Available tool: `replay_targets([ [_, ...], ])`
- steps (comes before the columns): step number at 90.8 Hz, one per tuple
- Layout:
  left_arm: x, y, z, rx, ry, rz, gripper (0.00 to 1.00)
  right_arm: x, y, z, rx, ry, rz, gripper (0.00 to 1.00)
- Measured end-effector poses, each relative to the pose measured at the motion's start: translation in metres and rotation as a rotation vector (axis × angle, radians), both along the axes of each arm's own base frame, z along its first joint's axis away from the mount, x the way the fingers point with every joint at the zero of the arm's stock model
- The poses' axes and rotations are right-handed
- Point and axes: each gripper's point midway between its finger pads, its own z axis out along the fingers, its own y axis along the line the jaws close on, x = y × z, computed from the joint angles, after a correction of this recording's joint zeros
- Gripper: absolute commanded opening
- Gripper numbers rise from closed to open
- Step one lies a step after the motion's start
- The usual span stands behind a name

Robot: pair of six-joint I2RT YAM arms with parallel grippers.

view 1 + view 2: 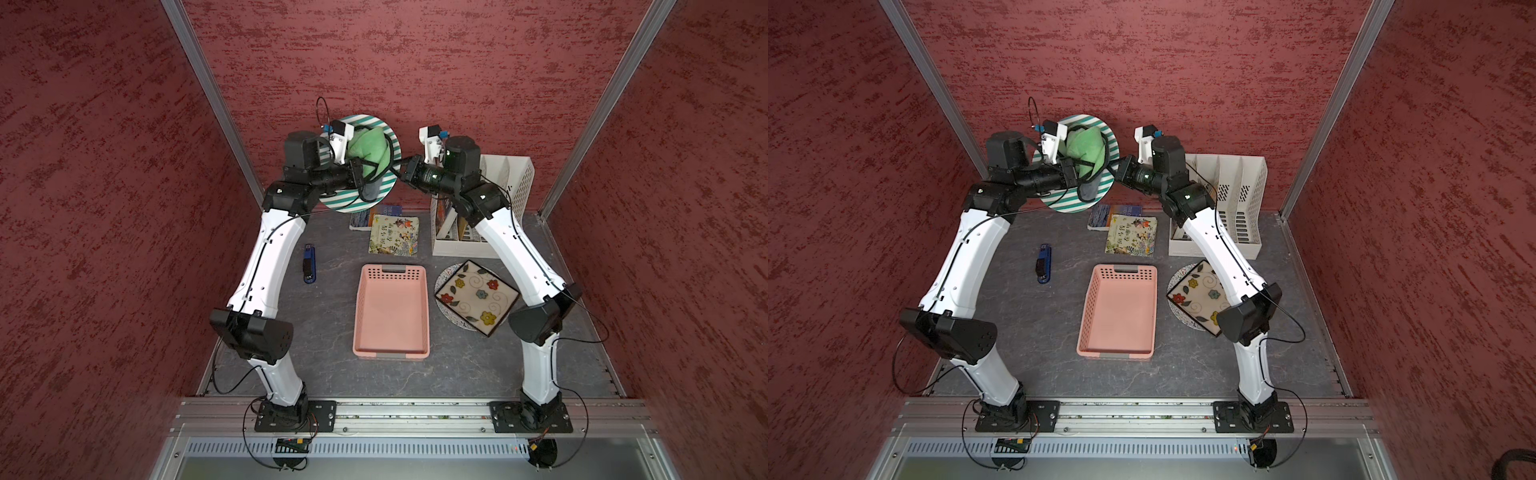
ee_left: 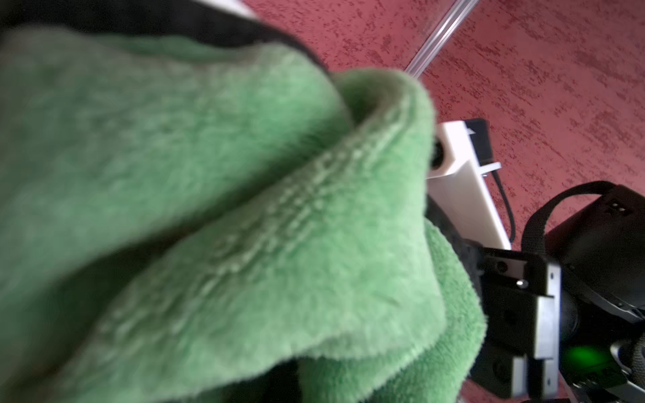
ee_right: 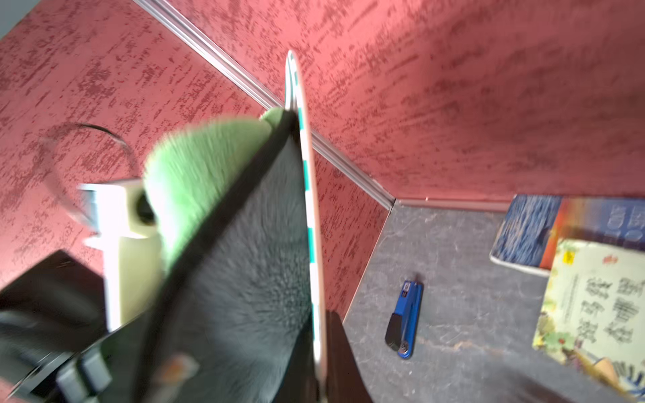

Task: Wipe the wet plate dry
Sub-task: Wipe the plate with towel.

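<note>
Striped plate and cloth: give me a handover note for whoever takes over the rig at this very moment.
Left gripper: shut on the green cloth, which is pressed to the face of the striped plate.
Right gripper: shut on that plate's rim, holding it up off the table.
Done: both lifted, cloth on plate.
Left: finish wiping, set both down. Dryness cannot be told.

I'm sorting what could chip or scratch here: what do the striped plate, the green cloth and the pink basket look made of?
Striped plate: thin, rigid, with a smooth rim and printed teal stripes; ceramic or melamine, cannot tell which.
Green cloth: soft plush, probably microfibre; fuzzy pile and a stitched hem.
Pink basket: matte moulded plastic, judging by the perforated end wall.
</note>
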Motion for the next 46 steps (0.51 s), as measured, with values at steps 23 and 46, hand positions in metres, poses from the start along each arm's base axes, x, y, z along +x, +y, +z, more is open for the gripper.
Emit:
replay_targets([
  [23,0.020,0.067,-0.018,-0.083,0.140,0.154,0.00,-0.042,0.039,-0.038,-0.019,0.064,0.082,0.00],
  [46,0.005,0.014,0.005,-0.175,0.110,-0.031,0.00,0.029,0.001,0.014,0.124,0.012,-0.045,0.00],
])
